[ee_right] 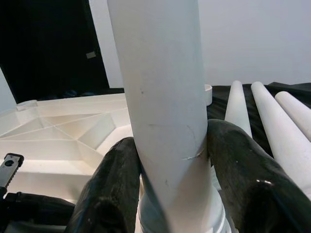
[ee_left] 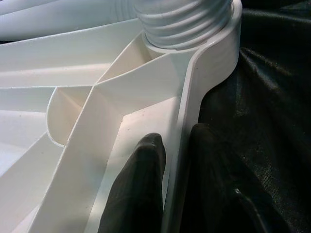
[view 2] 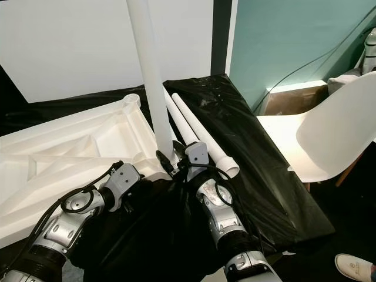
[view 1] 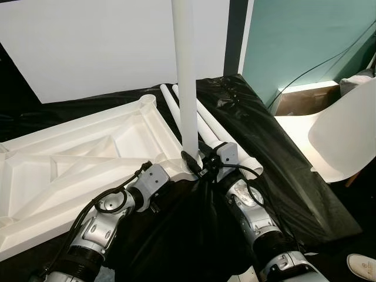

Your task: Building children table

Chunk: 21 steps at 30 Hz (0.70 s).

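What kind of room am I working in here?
Probably a home room used as an assembly spot: a white chair beside a teal wall, and black plastic sheeting spread under the upturned white tabletop.

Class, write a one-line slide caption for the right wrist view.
Right tool grips the upright white table leg at the upturned tabletop's corner socket.

white table leg (view 1: 187, 76), black sheet (view 1: 258, 135), teal wall (view 1: 299, 35)
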Available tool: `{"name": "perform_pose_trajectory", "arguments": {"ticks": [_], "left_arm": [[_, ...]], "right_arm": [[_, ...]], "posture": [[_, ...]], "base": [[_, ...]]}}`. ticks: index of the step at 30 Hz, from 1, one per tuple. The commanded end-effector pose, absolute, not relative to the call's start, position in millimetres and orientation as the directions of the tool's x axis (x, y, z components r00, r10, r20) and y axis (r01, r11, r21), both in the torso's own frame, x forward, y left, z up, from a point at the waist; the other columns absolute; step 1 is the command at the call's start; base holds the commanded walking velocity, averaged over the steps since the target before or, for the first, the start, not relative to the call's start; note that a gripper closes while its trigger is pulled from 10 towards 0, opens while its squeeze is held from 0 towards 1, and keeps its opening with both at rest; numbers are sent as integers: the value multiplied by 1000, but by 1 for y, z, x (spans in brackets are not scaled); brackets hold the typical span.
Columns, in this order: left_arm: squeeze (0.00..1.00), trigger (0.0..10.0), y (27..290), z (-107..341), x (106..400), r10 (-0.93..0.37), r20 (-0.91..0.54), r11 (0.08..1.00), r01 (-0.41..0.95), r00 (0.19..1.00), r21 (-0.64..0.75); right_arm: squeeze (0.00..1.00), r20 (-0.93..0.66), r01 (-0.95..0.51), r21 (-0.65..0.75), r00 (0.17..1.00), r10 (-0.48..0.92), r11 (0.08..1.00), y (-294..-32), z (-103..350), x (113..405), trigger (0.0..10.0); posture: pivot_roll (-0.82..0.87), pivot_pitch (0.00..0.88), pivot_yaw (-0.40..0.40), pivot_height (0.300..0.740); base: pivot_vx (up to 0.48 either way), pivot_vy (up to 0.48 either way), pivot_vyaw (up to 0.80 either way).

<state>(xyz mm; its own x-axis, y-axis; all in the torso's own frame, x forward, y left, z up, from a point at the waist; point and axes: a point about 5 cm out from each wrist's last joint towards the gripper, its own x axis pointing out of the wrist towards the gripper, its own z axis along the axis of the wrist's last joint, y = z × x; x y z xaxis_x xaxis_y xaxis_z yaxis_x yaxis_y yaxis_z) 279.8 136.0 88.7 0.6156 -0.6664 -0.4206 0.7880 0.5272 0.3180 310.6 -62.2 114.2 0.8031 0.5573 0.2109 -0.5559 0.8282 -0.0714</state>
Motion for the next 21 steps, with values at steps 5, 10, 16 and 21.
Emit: {"name": "perform_pose_trajectory", "arguments": {"ticks": [5,10,16,21], "left_arm": [[0,10000,127,65,260,-710,-512,423,874,483,239],[0,10000,126,65,260,-711,-511,422,875,482,237],[0,10000,127,65,260,-709,-513,425,874,484,237],[0,10000,126,67,263,-710,-509,426,872,487,241]], "right_arm": [[75,138,-524,-53,839,526,850,-74,108,318,10000],[1000,122,-654,-78,743,658,752,-64,108,312,10000],[0,67,-766,-180,617,784,618,-77,119,322,10000],[0,-35,-832,-263,515,857,489,-97,125,328,10000]], "posture": [[42,0,33,740],[43,0,32,740],[45,0,30,740],[45,0,24,740]], "base": [[0,0,0],[0,0,0],[0,0,0],[0,0,0]]}}
